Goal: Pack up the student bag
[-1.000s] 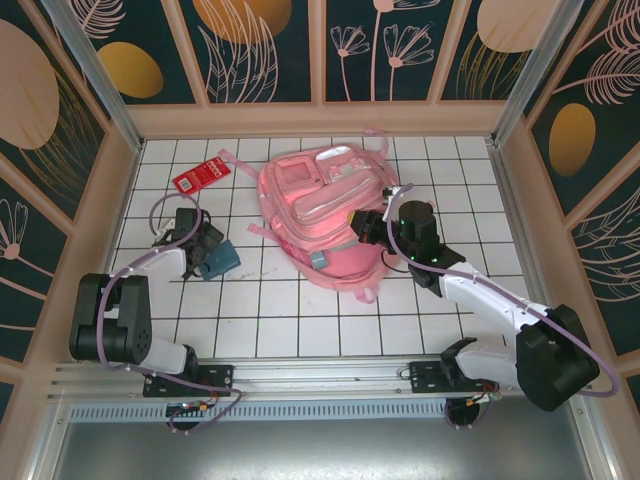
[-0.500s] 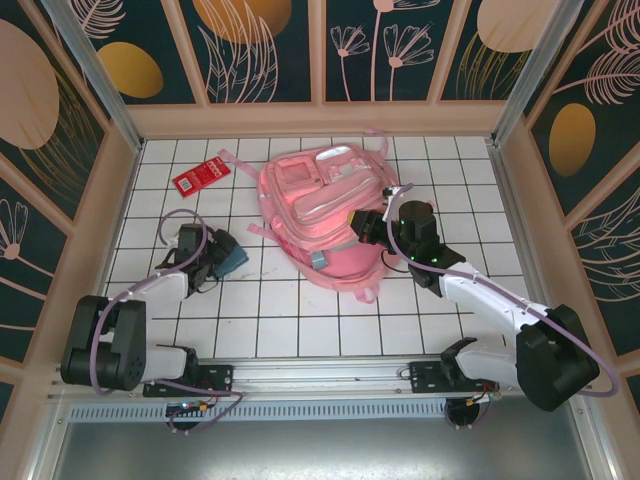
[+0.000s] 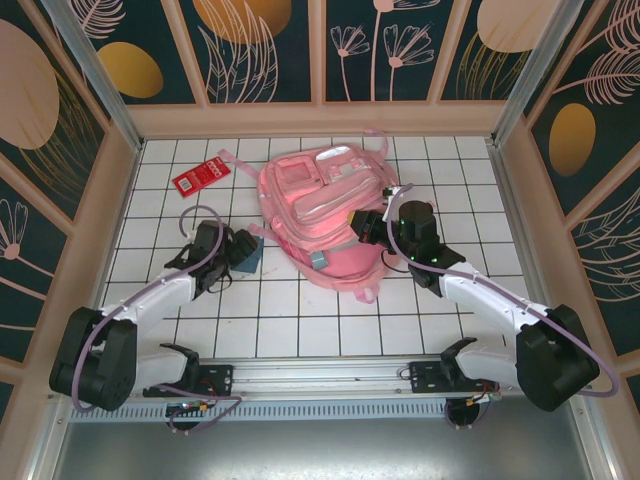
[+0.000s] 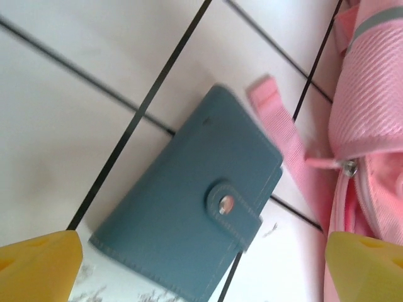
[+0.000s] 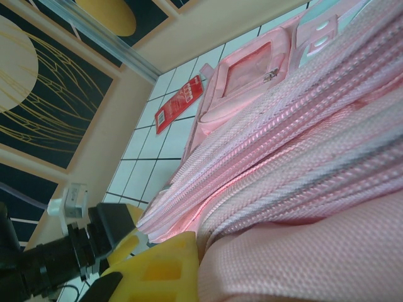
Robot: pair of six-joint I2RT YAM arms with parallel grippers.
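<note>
While right jaws pinch an edge of the student bag [image 3: 305, 195], left jaws gape wide over the adjacent wallet [image 4: 179, 239].

The counter [image 3: 300, 310] is white, divided by thin dark lines into square fields. Three things lie directly on it. The pink student bag [image 3: 320, 215] lies flat in the far middle part, with its front pockets facing up. A blue-green wallet [image 4: 189, 233] with a round snap on its tab lies just beside the bag's left edge, close to the end of a pink strap [image 4: 277, 119]. A flat red packet [image 3: 201, 178] lies near the far left corner, apart from the wallet.
</note>
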